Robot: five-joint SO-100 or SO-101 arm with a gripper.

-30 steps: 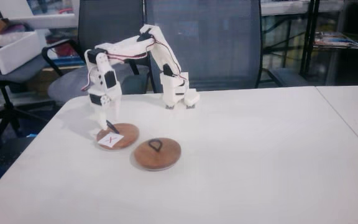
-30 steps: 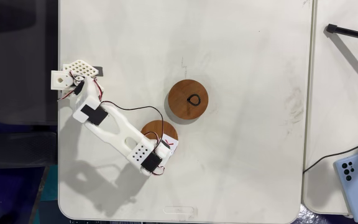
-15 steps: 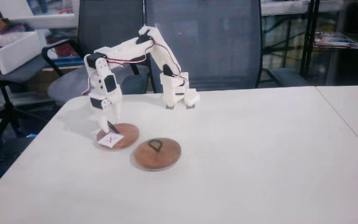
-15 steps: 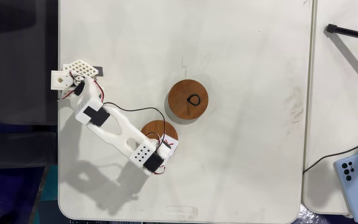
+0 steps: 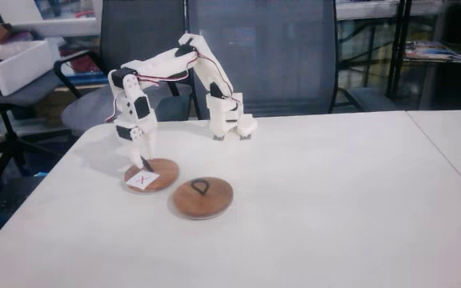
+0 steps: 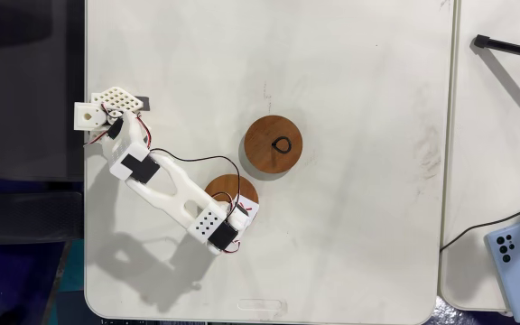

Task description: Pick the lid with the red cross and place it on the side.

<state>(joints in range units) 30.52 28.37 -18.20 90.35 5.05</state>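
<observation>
The lid with the red cross (image 5: 158, 174) is a small brown disc lying flat on the white table (image 5: 334, 200), left of centre. Its white label with the red X (image 5: 141, 182) faces the front. My gripper (image 5: 141, 161) points straight down over the lid's back-left part, its fingers still apart at the thin black loop handle. Seen from above in the other fixed view, the gripper (image 6: 239, 213) covers the lower part of the lid (image 6: 228, 187), and the label's corner peeks out beside it.
A slightly larger brown disc (image 5: 203, 198) with a black loop and no label lies just right of the lid, also seen from above (image 6: 273, 144). The arm's base (image 6: 106, 110) sits at the table edge. A blue phone (image 6: 515, 255) lies on the neighbouring table. Office chairs (image 5: 262, 56) stand behind.
The gripper and wrist have lowered slightly toward the lid since a second ago. The lid stays at the same spot on the table.
</observation>
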